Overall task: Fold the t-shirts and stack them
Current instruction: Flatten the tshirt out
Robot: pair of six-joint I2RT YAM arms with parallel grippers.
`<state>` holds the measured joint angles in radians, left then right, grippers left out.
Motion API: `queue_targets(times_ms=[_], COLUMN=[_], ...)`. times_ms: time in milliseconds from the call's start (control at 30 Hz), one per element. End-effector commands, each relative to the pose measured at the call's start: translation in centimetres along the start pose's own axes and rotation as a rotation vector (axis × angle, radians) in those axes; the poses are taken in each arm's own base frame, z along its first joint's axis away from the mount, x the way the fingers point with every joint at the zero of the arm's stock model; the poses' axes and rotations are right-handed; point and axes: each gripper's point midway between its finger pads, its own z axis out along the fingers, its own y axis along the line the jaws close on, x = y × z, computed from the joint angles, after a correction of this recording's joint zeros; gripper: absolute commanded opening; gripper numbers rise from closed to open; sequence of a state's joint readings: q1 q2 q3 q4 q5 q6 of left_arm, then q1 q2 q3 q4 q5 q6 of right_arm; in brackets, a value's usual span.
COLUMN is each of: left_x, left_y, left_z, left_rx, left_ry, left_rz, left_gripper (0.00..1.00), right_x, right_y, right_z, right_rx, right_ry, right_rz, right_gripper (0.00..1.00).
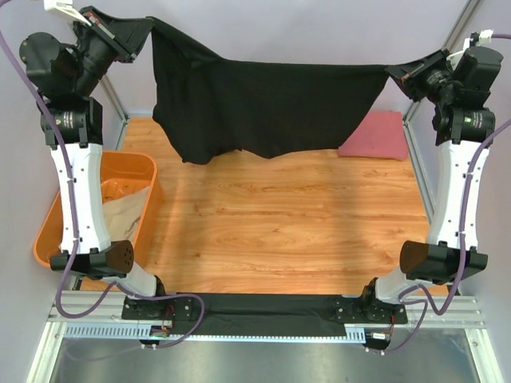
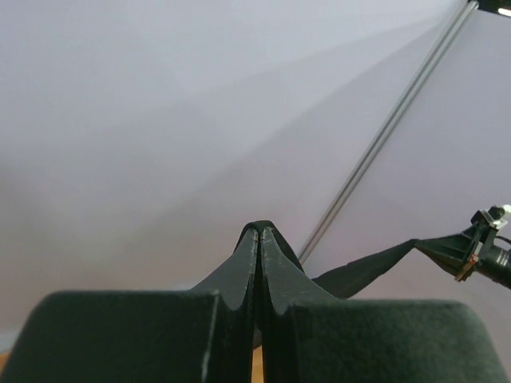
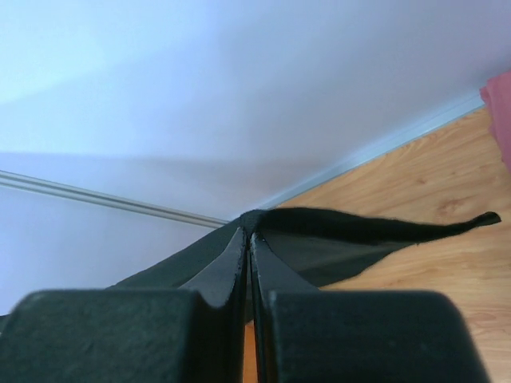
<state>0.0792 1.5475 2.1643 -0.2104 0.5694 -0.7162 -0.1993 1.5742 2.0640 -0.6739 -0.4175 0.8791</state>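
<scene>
The black shirt (image 1: 263, 104) hangs stretched like a banner over the far end of the table (image 1: 279, 223), pinned at each top corner by one arm. The left gripper (image 1: 128, 33) is clamped tight on the cloth at far left, its jaws pressed together with only fabric between them in its wrist view. The right gripper (image 1: 402, 76) bites the opposite corner in the same way. The shirt's long axis runs straight across from left to right, on the line between the two grippers. Its body drops below that line towards the wood, sagging lower on the left side than on the right. Whether the lowest fold brushes the table is hard to tell from above.

A folded pink shirt (image 1: 374, 136) lies at the far right corner, just beside the hanging cloth and nearer the right arm. A tan shirt (image 1: 120, 211) sits crumpled in the orange tub (image 1: 56, 215) at the left edge, beside the left arm. Laying the black shirt flat would likely mean bringing both grippers down and towards the near edge together.
</scene>
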Motion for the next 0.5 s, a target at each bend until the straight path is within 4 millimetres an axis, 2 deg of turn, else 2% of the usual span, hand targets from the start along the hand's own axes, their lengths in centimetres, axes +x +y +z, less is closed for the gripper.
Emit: queue_targets(times_ms=[0,100,200,233,267,300,333,367,467], left_x=[-4.2,-4.9,-5.7,-6.2,-6.3,-7.1,-7.4,-7.7,-8.6], left_y=[-2.5,-1.9,-1.1,-1.0,0.1,0.2,0.8,1.8,3.6], left_z=[-0.7,0.7,2.2,2.5,3.4,3.7,3.9,4.5,5.3], left_rx=[0.028,0.059,0.076,0.087,0.083,0.107,0.109,0.108,0.110], left_ry=[-0.111,-0.145,-0.185,-0.205,-0.219,-0.256,-0.269,-0.287,-0.345], left_rz=[0.085,0.083,0.104,0.112,0.106,0.119,0.093,0.089,0.079], left_gripper=[0.00,0.00,0.00,0.00,0.00,0.00,0.00,0.00,0.00], right_x=[-1.5,-2.7,-3.8,-4.6,-4.8,-5.2,-6.1,-6.3,-7.4], right_y=[2.4,3.3,3.4,4.5,4.2,4.6,5.8,5.2,6.0], right_z=[-0.8,0.5,3.0,3.0,4.6,4.9,4.7,6.0,7.0], right_rx=[-0.090,-0.144,-0.180,-0.209,-0.221,-0.235,-0.264,-0.264,-0.294], right_ry=[-0.072,-0.122,-0.147,-0.168,-0.169,-0.182,-0.206,-0.207,-0.236], right_rz=[-0.020,-0.021,-0.007,-0.019,-0.011,-0.016,-0.024,-0.023,-0.010], right_gripper=[0.00,0.00,0.00,0.00,0.00,0.00,0.00,0.00,0.00])
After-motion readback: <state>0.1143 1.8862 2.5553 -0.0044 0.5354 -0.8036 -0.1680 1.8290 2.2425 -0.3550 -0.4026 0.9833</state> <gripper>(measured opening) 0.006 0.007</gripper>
